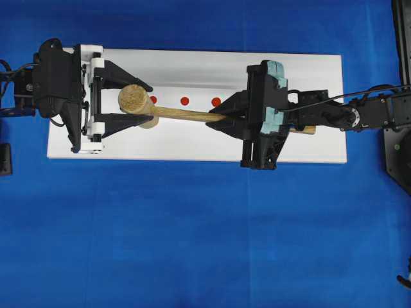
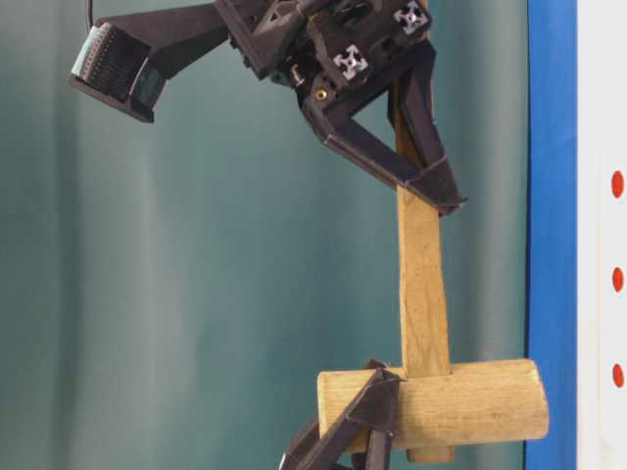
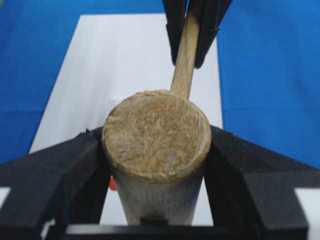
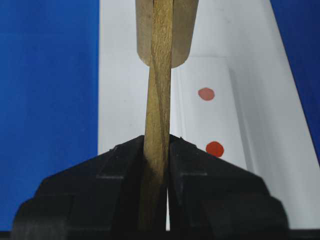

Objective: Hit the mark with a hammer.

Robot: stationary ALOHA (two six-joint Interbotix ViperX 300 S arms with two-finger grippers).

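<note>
Seen from the left wrist camera, nearest is the left gripper (image 3: 157,165), whose black fingers (image 3: 70,170) press against both sides of the hammer (image 3: 156,135) head, clamped on it. The rough, round end face of the head looks straight at that camera. From the head the thin flat handle runs away toward the right gripper (image 4: 159,165). Its two black fingers (image 4: 200,170) sit against the handle's flat sides; whether they grip it firmly I cannot tell.

From overhead, the hammer (image 1: 167,109) lies lengthwise over the white block (image 1: 308,77), head at the left between the left gripper's (image 1: 131,99) fingers, handle passing through the right gripper (image 1: 221,119), with its end showing beyond the wrist. The table-level view shows the hammer (image 2: 423,294) raised clear of the block. Three red marks (image 1: 184,101) sit in a row on the block beside the handle, the leftmost just beside the head. The block rests on the blue counter (image 1: 192,237).
</note>
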